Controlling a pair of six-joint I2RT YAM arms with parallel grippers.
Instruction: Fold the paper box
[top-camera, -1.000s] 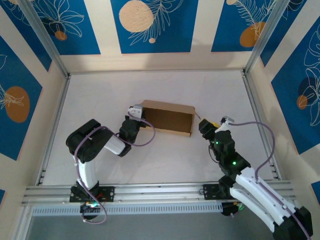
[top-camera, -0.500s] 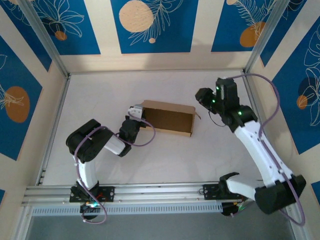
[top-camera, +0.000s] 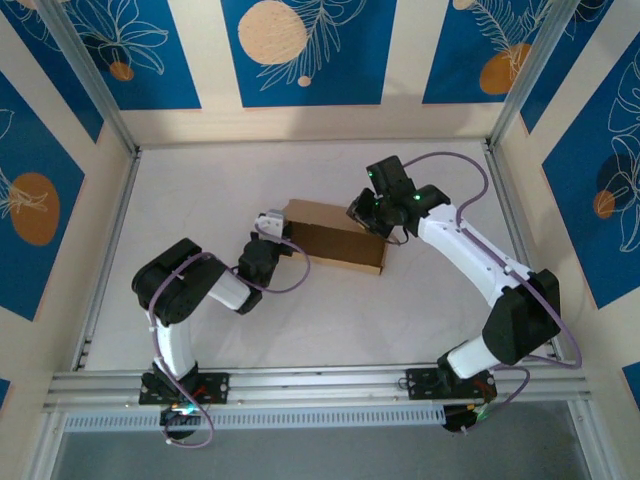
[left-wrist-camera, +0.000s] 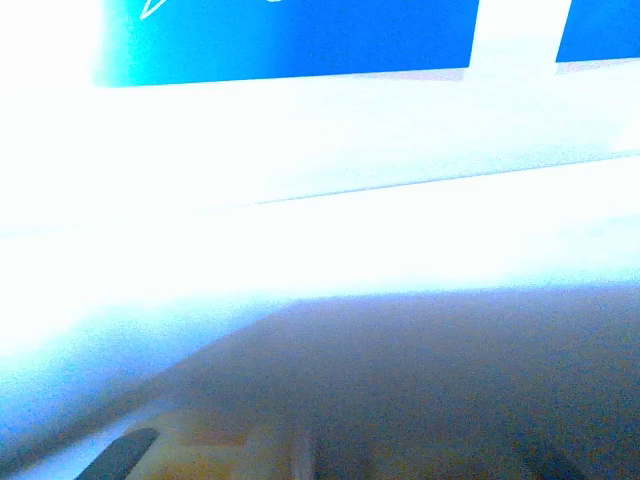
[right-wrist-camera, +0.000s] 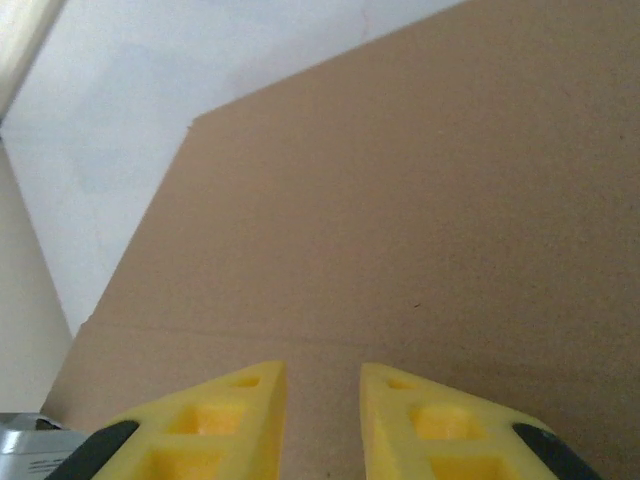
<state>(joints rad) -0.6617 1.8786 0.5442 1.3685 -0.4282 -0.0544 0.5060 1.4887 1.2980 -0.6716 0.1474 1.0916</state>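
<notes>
We see the paper box (top-camera: 335, 240) near the middle of the white table (top-camera: 300, 330). It is a long brown cardboard shape lying left to right, with its right end a little nearer to the arm bases than its left. A lighter strip runs along its far edge, and the broader face towards us is darker.

In the right wrist view, plain cardboard (right-wrist-camera: 400, 200) covers most of the frame. A crease runs across it low down, and one cut corner shows against the pale table (right-wrist-camera: 200, 80) at the upper left.

The right gripper (top-camera: 370, 215) is over the right end of the box, its arm arching in from the right side of the table. From the wrist camera we see that gripper (right-wrist-camera: 322, 400) pointing straight at the cardboard. Its two yellow fingers (right-wrist-camera: 235, 425) stand a narrow gap apart with nothing between them. We cannot say for certain whether the tips touch the panel.

The left gripper (top-camera: 272, 224) is right at the left end of the box, its arm folded low on the table behind it. Seen from above, we cannot tell how its jaws stand or whether they grip the cardboard edge. The left wrist view is washed out by glare and does not settle it. It shows a blurred dark mass across the lower half and a yellowish patch at the bottom left.

Blue and cream wall panels (top-camera: 300, 50) enclose the table on the far side and on both flanks.
</notes>
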